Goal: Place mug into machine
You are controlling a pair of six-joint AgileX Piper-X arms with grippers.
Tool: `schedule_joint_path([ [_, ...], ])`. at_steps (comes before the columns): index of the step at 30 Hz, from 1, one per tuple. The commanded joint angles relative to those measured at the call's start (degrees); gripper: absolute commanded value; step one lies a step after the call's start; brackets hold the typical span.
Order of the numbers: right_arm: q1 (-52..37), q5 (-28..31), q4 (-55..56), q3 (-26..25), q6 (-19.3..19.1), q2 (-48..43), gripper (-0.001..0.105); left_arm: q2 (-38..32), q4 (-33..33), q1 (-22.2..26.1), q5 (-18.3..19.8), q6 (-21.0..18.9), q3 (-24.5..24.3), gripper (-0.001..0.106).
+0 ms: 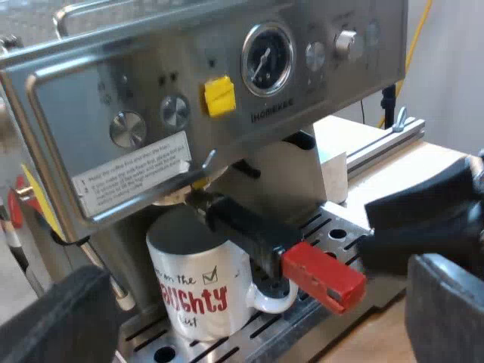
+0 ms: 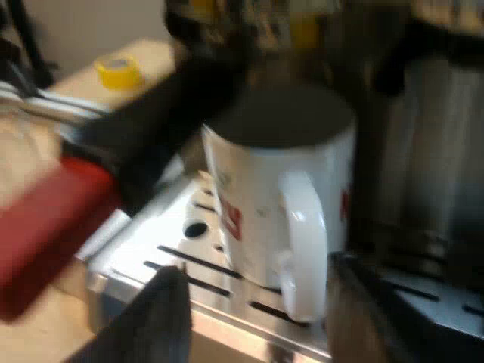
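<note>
Glossy white cylindrical mug stands on slotted brushed-metal drip tray.

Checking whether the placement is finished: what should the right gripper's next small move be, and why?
Probably draw the right gripper straight back. The mug stands upright on the drip tray under the holder, and the open fingers flank its handle without gripping it.

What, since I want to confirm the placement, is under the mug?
The mug stands on the slotted metal drip tray. Slots and a round hole show beside it; the part beneath its base is covered.
</note>
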Motion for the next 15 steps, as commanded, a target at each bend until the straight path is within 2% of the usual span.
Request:
schedule_joint_path([
  [1,1.23,1.70,2.51,-0.08,-0.56,-3.88,0.019,-0.18,6.43,-0.13,-0.09,-0.26,-5.08,0.078],
  [3,2.42,1.68,4.04,-0.08,-0.60,-6.98,0.005,-0.18,7.80,-0.13,-0.09,-0.26,-7.08,0.078],
  [5,3.61,1.68,4.81,-0.08,-0.74,-9.14,0.000,-0.18,7.92,-0.13,-0.09,-0.26,-8.41,0.078],
  [10,7.05,1.90,4.81,-1.06,-0.72,-11.99,0.000,-0.18,7.89,-0.13,-0.09,-0.26,-9.93,0.078],
  [15,8.83,9.06,5.15,-5.90,-0.72,-10.90,0.000,-0.18,7.89,-0.13,0.41,-0.26,-9.92,0.078],
])
